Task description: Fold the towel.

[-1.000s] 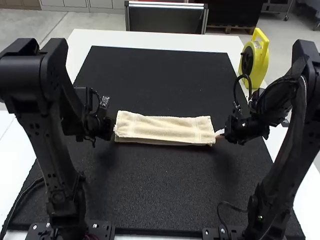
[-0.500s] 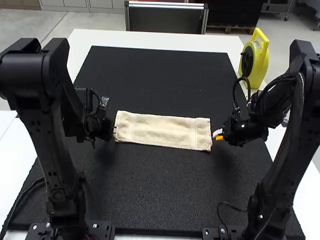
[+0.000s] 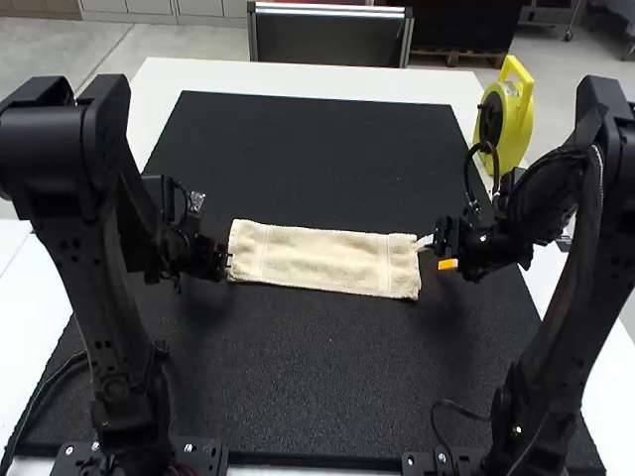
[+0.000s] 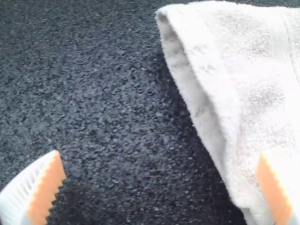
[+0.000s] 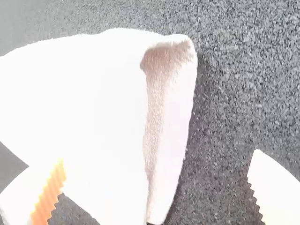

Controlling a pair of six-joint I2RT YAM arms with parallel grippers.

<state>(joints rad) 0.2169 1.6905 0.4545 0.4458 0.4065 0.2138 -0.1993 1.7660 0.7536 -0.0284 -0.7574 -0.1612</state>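
Note:
The cream towel [image 3: 322,260] lies flat on the black mat as a long, folded strip running left to right; how many folds it has I cannot tell. At its left end stands my left gripper [image 3: 228,260], open. My right gripper [image 3: 437,254] is at the right end, also open. In the left wrist view, the towel [image 4: 253,84] shows layered edges, and one finger of my left gripper [image 4: 161,187] overlaps it. In the right wrist view, the towel's [image 5: 84,93] layers gape at the end, between the parted fingers of my right gripper [image 5: 157,187].
The black mat [image 3: 317,154] extends behind and in front of the towel. A yellow reel [image 3: 516,114] stands at the back right on the white table [image 3: 298,75]. Both arms rise at the front left and right.
The towel's near edge has dropped and now lies flatter. My right gripper has opened and moved slightly toward the back. My left gripper has opened too.

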